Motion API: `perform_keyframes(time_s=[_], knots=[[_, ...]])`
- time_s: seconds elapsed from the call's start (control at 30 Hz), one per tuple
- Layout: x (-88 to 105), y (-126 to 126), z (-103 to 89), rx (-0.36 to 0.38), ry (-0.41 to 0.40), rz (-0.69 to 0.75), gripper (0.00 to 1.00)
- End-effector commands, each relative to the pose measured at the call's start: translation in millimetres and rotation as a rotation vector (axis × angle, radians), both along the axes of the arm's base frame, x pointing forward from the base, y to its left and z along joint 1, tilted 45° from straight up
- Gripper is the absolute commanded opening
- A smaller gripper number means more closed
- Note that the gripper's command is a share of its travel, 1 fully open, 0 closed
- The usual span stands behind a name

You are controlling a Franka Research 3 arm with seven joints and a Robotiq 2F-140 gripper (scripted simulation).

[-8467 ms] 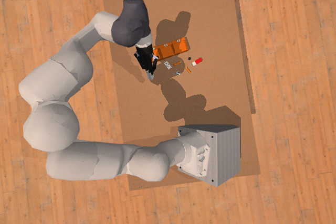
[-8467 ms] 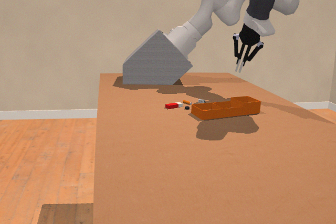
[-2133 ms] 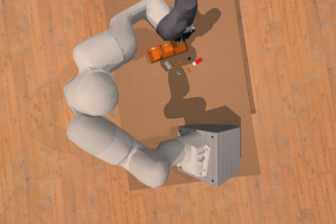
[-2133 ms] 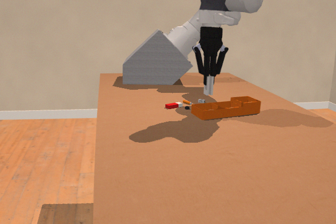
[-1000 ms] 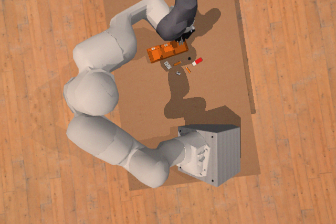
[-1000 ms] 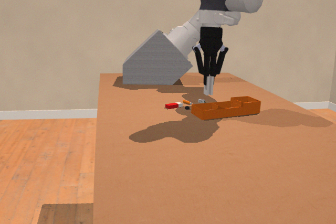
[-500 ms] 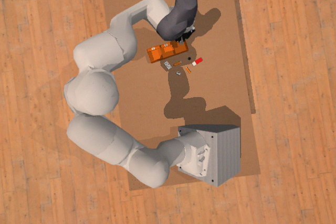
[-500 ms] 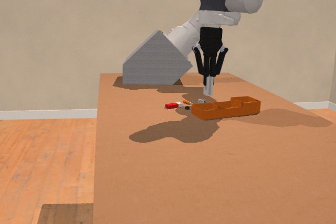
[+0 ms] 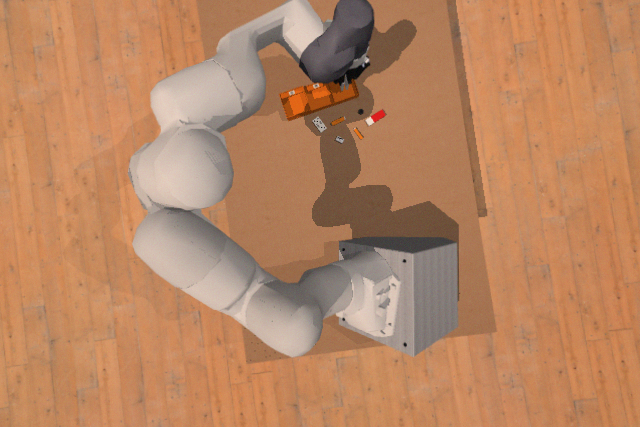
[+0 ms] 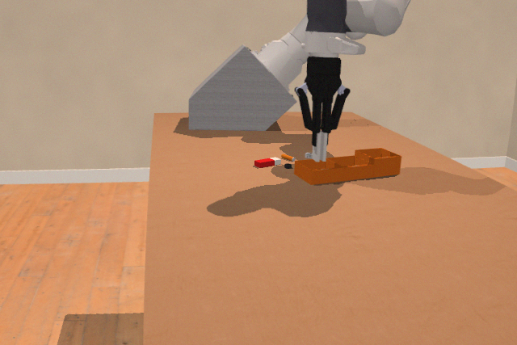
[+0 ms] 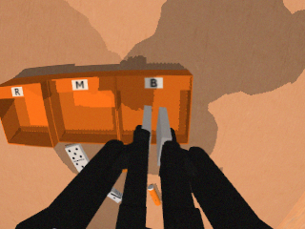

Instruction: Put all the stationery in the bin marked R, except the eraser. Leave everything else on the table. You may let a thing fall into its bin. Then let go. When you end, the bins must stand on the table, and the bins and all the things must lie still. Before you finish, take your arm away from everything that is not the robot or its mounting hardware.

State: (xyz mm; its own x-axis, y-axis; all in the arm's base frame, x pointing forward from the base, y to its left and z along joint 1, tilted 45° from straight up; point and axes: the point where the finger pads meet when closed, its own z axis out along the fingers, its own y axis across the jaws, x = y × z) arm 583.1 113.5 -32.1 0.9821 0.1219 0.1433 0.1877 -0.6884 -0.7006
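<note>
My pincer: fingers slightly apart, holding nothing, lowered into compartment B of the orange bin. Domino, eraser on the table.

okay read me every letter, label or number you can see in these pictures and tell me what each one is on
"R" on the white tag of the left bin in the wrist view.
"M" on the tag of the middle bin.
"B" on the tag of the right bin; blurred, so not certain.
Black dots, no letters, on the white tile by the bins.
Nothing else bears readable text.
</note>
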Motion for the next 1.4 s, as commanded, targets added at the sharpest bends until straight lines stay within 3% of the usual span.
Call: perform_keyframes(time_s=[0.0, 0.2, 1.37], knots=[[3.2, 6.4, -7.9, -0.005, -0.011, 0.000, 0.05], [3.5, 16.4, -17.8, -0.005, -0.011, 0.000, 0.05], [3.5, 16.4, -17.8, -0.005, -0.011, 0.000, 0.05]])
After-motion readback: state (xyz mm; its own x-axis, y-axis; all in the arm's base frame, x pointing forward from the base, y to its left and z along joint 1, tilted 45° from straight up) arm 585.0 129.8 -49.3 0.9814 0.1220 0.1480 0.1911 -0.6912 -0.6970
